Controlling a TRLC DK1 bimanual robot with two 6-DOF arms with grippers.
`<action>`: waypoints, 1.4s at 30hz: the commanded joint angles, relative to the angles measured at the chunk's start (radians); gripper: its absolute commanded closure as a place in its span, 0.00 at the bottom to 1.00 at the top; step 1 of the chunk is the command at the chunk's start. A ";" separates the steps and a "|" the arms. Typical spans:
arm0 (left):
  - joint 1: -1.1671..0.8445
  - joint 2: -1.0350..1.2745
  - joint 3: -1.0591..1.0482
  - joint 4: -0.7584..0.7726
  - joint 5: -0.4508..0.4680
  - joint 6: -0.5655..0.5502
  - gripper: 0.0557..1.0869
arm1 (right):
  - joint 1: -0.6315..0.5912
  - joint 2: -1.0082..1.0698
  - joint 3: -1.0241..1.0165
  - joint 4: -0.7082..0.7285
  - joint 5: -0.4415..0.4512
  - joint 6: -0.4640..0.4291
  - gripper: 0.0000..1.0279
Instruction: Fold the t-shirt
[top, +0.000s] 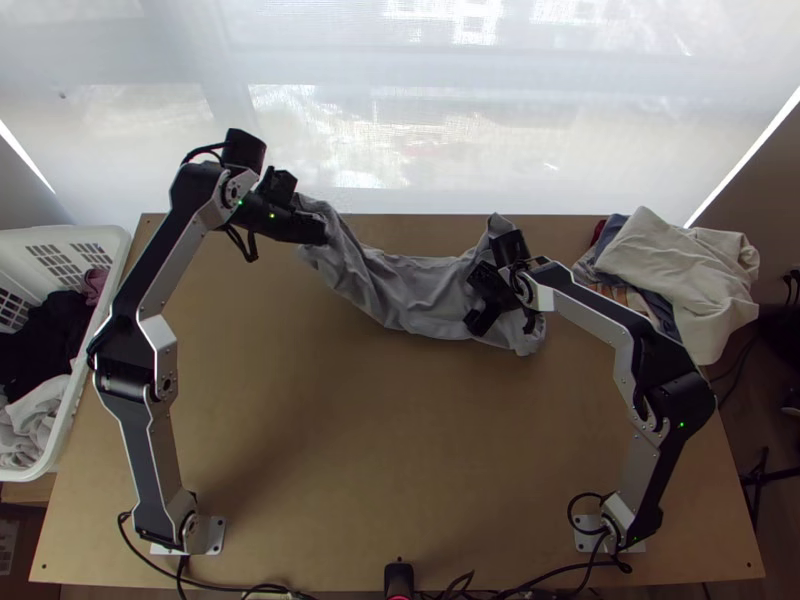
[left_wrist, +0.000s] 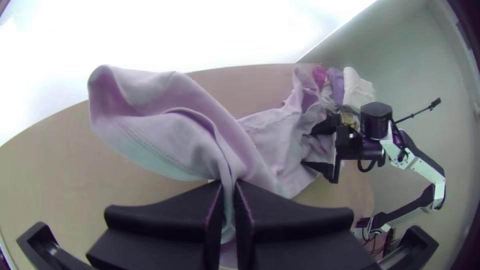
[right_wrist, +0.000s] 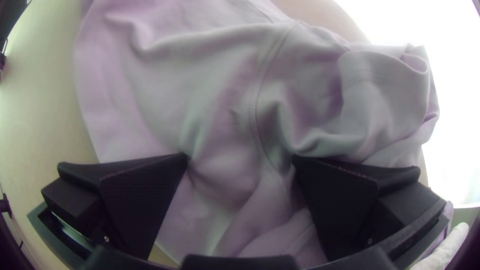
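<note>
A grey t-shirt (top: 415, 290) lies bunched lengthwise along the table's far side. At its left end, my left gripper (top: 318, 232) holds a gathered part. In the left wrist view, my left gripper (left_wrist: 228, 187) is shut on the shirt (left_wrist: 165, 125), and a loose flap with a stitched hem spreads beyond the fingers. My right gripper (top: 480, 300) is over the shirt's right end. The right wrist view has my right gripper (right_wrist: 240, 157) open, its fingertips apart at the wrinkled cloth (right_wrist: 200, 95) near a seam.
A pile of clothes with a cream cloth (top: 680, 270) on top lies at the table's far right corner. A white basket (top: 100, 245) with dark and light clothes stands at the left. Cables run along the near edge of the wooden table (top: 380, 450).
</note>
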 joint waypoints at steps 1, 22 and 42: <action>-0.064 -0.024 0.075 0.037 0.046 -0.009 0.97 | -0.007 -0.061 0.011 -0.017 0.004 0.031 0.04; -0.335 0.035 0.078 0.416 0.032 -0.101 0.97 | -0.163 -0.588 0.198 -0.297 -0.103 0.135 0.04; -0.487 0.311 0.082 0.700 0.006 -0.180 0.97 | -0.218 -0.707 0.134 -0.377 -0.040 0.106 0.04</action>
